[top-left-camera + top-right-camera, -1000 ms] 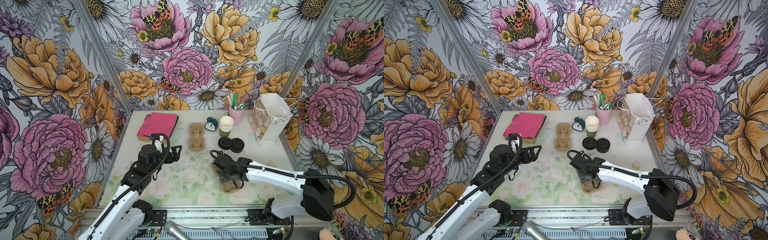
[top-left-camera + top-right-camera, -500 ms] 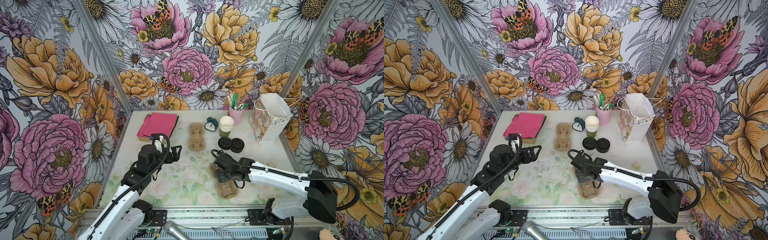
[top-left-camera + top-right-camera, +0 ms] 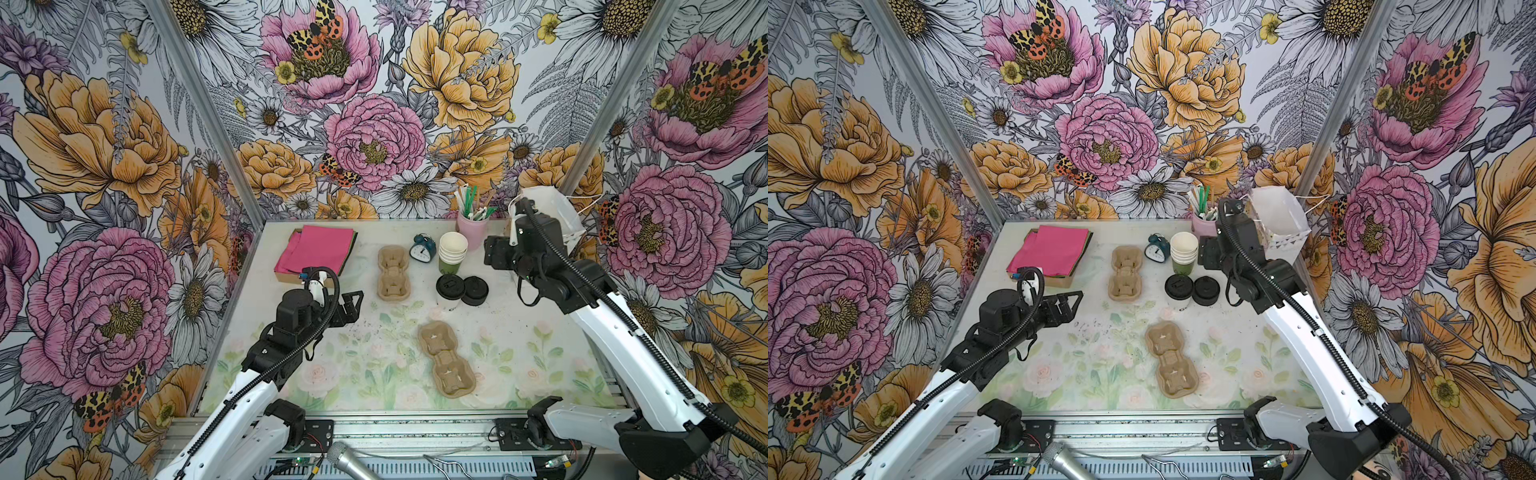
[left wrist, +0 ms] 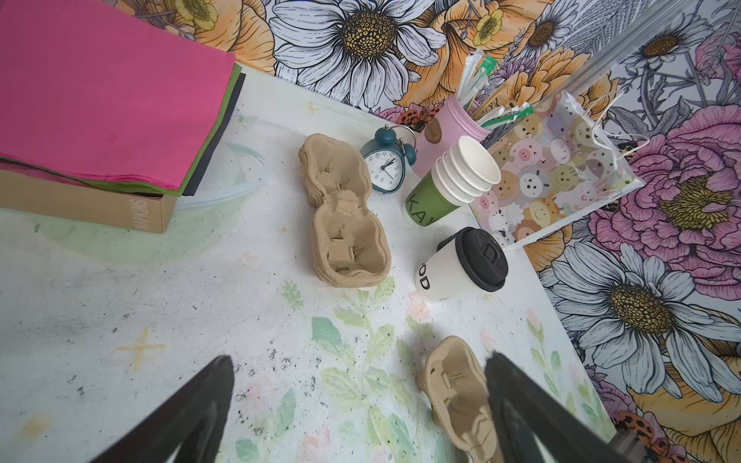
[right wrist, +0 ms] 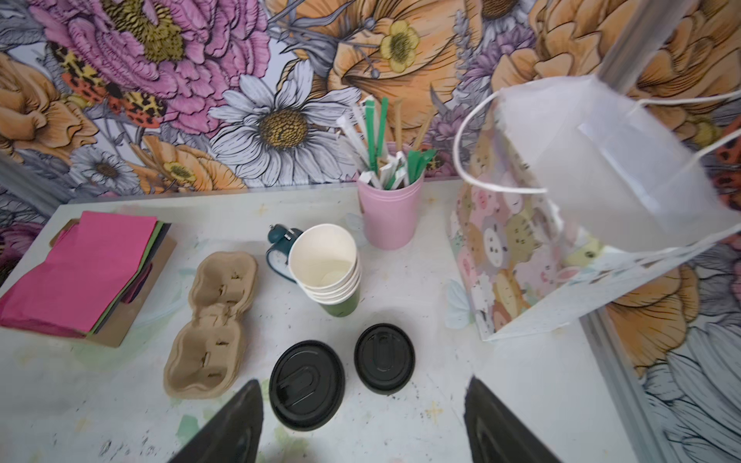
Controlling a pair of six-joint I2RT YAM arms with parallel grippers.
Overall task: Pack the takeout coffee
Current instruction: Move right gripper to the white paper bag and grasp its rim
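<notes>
The takeout coffee (image 3: 450,287), a white paper cup with a black lid, stands upright mid-table in both top views, also visible as the takeout coffee (image 4: 461,264) in the left wrist view. From above, its lid (image 5: 306,385) lies just inside the left finger of my right gripper (image 5: 363,401). That right gripper (image 3: 492,253) hangs open and empty, high over the back right beside the bag. My left gripper (image 3: 351,305) hovers open and empty at mid-left, well left of the cup. A single cardboard carrier (image 3: 446,357) lies flat near the front.
A pile of black lids (image 3: 475,290) sits right of the coffee. Behind it stand nested cups (image 3: 452,251), a clock (image 3: 423,248) and a pink straw cup (image 3: 471,226). A stack of carriers (image 3: 393,272), pink napkins (image 3: 318,247) and an open gift bag (image 3: 548,212) line the back.
My right gripper has let go of the cardboard carrier on the front of the table, opened, and risen back right toward the bag. The left arm has not moved.
</notes>
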